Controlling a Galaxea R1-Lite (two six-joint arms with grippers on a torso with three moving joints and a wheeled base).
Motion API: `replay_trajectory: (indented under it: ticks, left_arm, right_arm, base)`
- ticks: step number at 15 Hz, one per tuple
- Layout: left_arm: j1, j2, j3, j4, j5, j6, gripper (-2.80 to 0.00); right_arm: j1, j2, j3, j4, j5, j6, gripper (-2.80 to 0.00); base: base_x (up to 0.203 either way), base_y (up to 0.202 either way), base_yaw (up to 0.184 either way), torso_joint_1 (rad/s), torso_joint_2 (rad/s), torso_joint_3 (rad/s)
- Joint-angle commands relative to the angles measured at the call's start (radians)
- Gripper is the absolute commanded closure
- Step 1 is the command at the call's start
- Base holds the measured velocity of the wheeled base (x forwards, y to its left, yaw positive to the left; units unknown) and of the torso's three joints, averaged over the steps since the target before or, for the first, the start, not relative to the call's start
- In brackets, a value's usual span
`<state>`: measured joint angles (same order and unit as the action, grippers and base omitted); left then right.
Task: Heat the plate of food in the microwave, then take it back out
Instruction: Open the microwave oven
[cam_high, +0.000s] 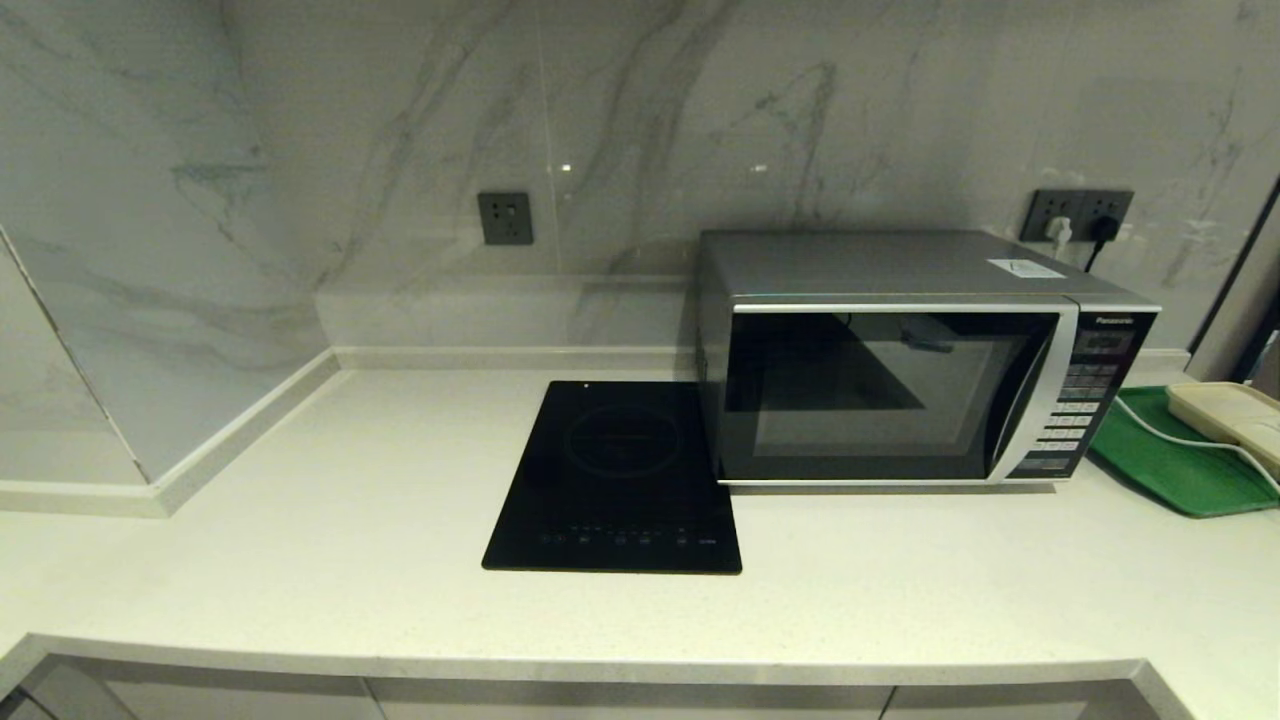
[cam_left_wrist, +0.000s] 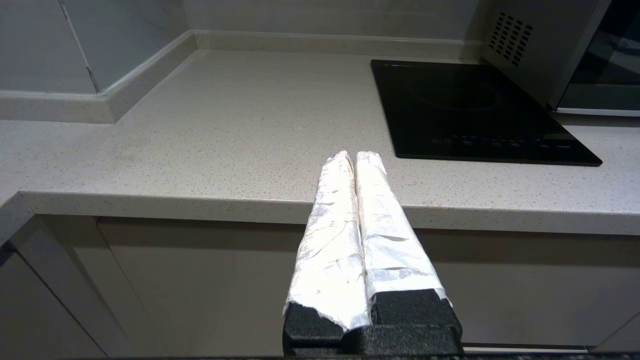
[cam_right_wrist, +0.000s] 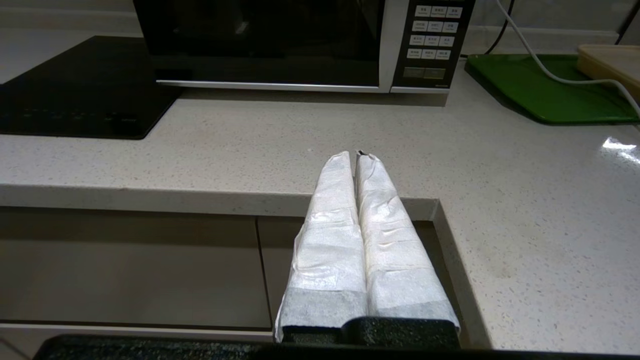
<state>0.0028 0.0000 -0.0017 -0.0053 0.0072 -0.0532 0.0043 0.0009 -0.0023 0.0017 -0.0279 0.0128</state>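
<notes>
The silver microwave (cam_high: 900, 360) stands at the back right of the counter with its dark glass door closed; its keypad (cam_right_wrist: 432, 32) faces the right wrist view. The plate of food shows in no view. My left gripper (cam_left_wrist: 355, 156) hangs in front of the counter's front edge, left of the cooktop, its white-taped fingers pressed together and holding nothing. My right gripper (cam_right_wrist: 354, 156) hovers at the counter's front edge before the microwave, shut and empty too. Neither arm appears in the head view.
A flat black induction cooktop (cam_high: 620, 475) lies just left of the microwave. A green tray (cam_high: 1170, 460) with a cream box (cam_high: 1230, 415) and a white cable sits at the far right. Wall sockets (cam_high: 1080, 215) are behind the microwave. Cabinet fronts run below the counter.
</notes>
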Motion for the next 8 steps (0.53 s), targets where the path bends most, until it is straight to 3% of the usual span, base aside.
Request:
replay_trajectory:
  ticks: [1,4,6,8]
  left_arm:
    - [0.000,0.000,0.000,-0.001,0.000,0.000,0.00]
    - [0.000,0.000,0.000,-0.001,0.000,0.000,0.00]
    - [0.000,0.000,0.000,-0.001,0.000,0.000,0.00]
    - [0.000,0.000,0.000,-0.001,0.000,0.000,0.00]
  right_arm:
    - [0.000,0.001,-0.001,0.003,-0.004,0.007,0.00]
    - [0.000,0.001,0.000,0.000,-0.007,0.030,0.00]
    - [0.000,0.001,-0.004,-0.003,-0.023,0.092,0.00]
    - [0.000,0.010,-0.101,0.019,-0.032,0.098,0.00]
  base:
    - [0.000,0.000,0.000,0.000,0.00,0.000]
    - [0.000,0.000,0.000,0.000,0.00,0.000]
    - [0.000,0.000,0.000,0.000,0.00,0.000]
    - [0.000,0.000,0.000,0.000,0.00,0.000]
